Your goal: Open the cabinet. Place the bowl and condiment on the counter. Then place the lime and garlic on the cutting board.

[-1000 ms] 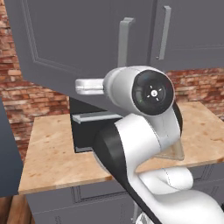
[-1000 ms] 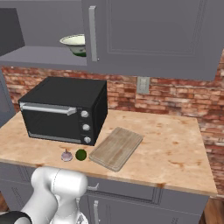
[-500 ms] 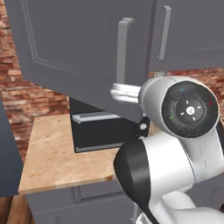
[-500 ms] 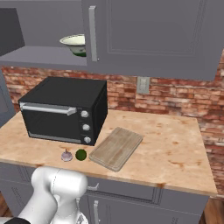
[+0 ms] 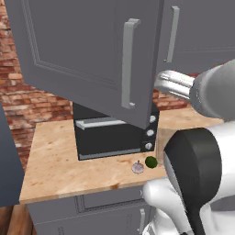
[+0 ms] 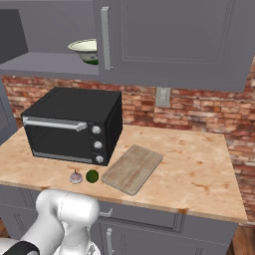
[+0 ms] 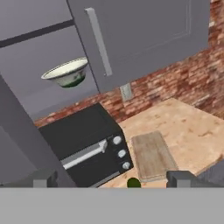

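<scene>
Brick wall behind, tan wooden table (image 5: 59, 160) in front, and from my left base camera the cabinet (image 5: 82, 55) has its left door swung wide toward me, covering the top of the black oven (image 5: 110, 137). Just before the oven sit the garlic (image 5: 137, 167) and the lime (image 5: 151, 161), side by side, with my white arm (image 5: 202, 151) looming at right.

Over to the right base camera: the cabinet's left half stands open and the bowl (image 6: 85, 50) rests on the shelf inside, partly behind the edge of the closed right door. On the table below, the garlic (image 6: 75, 177) and lime (image 6: 92, 176) lie just beside each other in front of the oven (image 6: 72, 124), and the cutting board (image 6: 132, 168) lies angled to the oven's right, near the lime but apart from it.

Now my hand camera: my gripper (image 7: 113, 179) has its fingers spread wide apart, holding nothing. Beyond them I see the bowl (image 7: 66, 72) up on the shelf, the oven (image 7: 87, 142), the cutting board (image 7: 152, 155) and the lime (image 7: 134, 182) low between my fingertips.
</scene>
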You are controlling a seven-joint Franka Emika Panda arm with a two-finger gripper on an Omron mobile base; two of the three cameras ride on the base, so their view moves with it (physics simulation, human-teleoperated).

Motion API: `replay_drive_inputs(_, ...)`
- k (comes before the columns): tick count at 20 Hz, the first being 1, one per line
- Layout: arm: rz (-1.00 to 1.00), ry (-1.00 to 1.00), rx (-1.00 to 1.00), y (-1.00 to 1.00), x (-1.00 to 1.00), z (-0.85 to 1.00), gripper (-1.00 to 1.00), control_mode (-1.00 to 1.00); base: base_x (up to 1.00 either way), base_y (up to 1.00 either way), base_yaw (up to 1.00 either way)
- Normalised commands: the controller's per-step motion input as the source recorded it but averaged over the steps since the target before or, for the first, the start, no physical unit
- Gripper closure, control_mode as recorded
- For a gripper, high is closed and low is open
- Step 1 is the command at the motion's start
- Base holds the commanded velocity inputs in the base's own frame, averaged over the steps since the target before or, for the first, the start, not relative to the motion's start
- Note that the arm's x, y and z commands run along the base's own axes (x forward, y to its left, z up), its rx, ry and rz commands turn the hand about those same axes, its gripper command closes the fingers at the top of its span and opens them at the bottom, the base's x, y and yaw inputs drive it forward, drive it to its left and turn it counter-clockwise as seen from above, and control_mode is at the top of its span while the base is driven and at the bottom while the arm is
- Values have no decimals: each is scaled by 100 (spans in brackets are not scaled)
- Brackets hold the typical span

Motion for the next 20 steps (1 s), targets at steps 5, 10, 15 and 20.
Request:
replay_drive_inputs(5,15,-3,36,-45,12,0,-100,-100,0,0,0)
replay_drive_inputs(10,22,-3,41,-49,6,0,-100,-100,0,0,0)
replay_drive_inputs(15,20,-3,42,-18,21,-1,-100,-100,0,0,0)
replay_drive_inputs(20,19,-5,32,4,60,-14,-100,-100,0,0,0)
